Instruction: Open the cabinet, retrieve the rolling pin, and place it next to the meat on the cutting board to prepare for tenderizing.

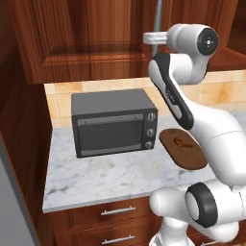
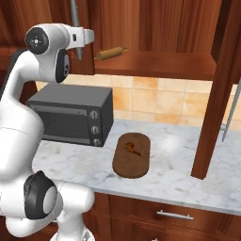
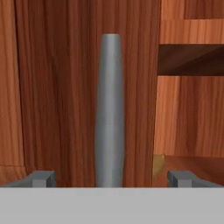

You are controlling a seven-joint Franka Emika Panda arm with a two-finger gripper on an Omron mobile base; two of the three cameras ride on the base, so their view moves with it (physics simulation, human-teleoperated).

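I have the gripper (image 3: 109, 177) raised to the cabinet (image 1: 86, 38), and its jaws are spread wide, grasping nothing. In the hand view the two dark fingertips (image 3: 41, 178) stand to either side of a long vertical silver bar handle (image 3: 110, 109), which runs up between them against the reddish-brown wood. I cannot tell whether the tips touch the bar; they look apart from it.

From the right base view the right-hand cabinet door (image 2: 217, 89) hangs swung out over the counter, its own handle (image 2: 231, 113) beside it, and the shelf inside is exposed. The rolling pin (image 2: 111, 53) lies on that shelf, slightly tilted, just right of the wrist. The left door looks shut in the left base view, with the handle (image 1: 158, 21) rising above the wrist.

Down on the marble counter (image 1: 101, 175) the dark oval cutting board (image 2: 132, 155) lies flat, with the small orange-brown meat (image 2: 131, 148) resting on it near its far end. A black toaster oven (image 1: 114, 121) stands to the left of the board, near it but apart. Drawers (image 1: 117, 210) with short horizontal pulls sit under the counter edge.
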